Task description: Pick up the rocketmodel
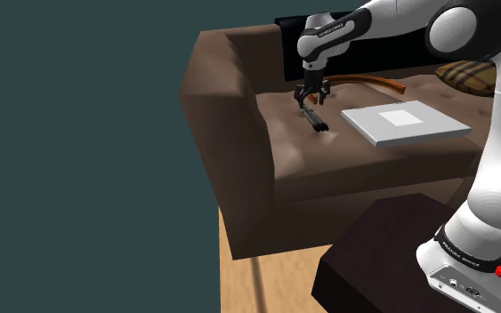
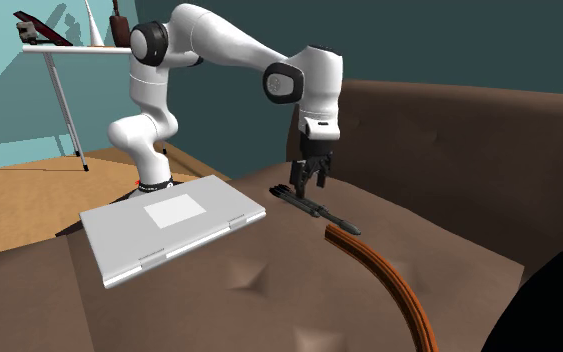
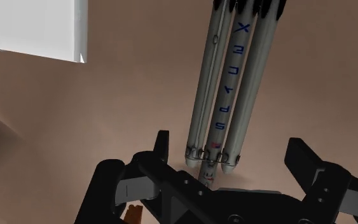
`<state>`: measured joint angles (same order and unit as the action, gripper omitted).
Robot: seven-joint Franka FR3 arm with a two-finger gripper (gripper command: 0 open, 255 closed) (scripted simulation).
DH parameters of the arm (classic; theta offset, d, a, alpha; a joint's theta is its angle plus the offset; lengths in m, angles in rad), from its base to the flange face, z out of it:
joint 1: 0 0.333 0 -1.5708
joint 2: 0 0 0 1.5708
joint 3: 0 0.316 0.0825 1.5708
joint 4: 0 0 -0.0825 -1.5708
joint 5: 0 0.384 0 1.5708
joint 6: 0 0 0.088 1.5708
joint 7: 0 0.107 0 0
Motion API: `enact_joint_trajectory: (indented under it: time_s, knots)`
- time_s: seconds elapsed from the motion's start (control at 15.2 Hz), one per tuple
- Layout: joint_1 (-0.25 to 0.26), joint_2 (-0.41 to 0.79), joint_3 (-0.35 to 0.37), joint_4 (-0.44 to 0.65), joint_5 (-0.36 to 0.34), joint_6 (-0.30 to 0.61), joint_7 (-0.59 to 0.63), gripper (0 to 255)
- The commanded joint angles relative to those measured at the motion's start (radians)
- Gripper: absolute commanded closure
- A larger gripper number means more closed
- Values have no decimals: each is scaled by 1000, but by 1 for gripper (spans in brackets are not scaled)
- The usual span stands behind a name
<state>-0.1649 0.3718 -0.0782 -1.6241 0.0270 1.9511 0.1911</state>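
Observation:
The rocket model [image 3: 225,83] is a bundle of long grey tubes with blue lettering and black ends, lying flat on the brown sofa seat [image 1: 328,156]. In the shoulder view it shows as a thin dark stick [image 1: 315,121], and likewise in the second exterior view [image 2: 314,207]. My gripper [image 1: 313,96] hovers just above the middle of it, pointing down, open. In the wrist view that part lies between the gripper [image 3: 231,153] fingers, and neither finger [image 3: 163,149] touches it. The gripper [image 2: 309,180] holds nothing.
A closed grey laptop [image 1: 406,123] lies on the seat beside the rocket. A curved brown strip [image 2: 384,285] lies behind it, near the backrest. A patterned cushion [image 1: 466,76] rests at the sofa's far end. The sofa's armrest [image 1: 226,107] rises close by.

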Motion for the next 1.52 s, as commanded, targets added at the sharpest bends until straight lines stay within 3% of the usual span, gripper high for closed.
enact_joint_trajectory:
  time_s: [0.0,0.53,0.59,1.19,1.45]
  knots:
    - [-4,35,-2,24,2,12,2,0]
    - [-5,65,-1,-21,5,87,0,0]
    - [-5,63,-1,-22,5,86,0,255]
    - [-5,65,-1,-21,5,87,0,255]
    - [-4,46,-2,4,3,42,1,255]
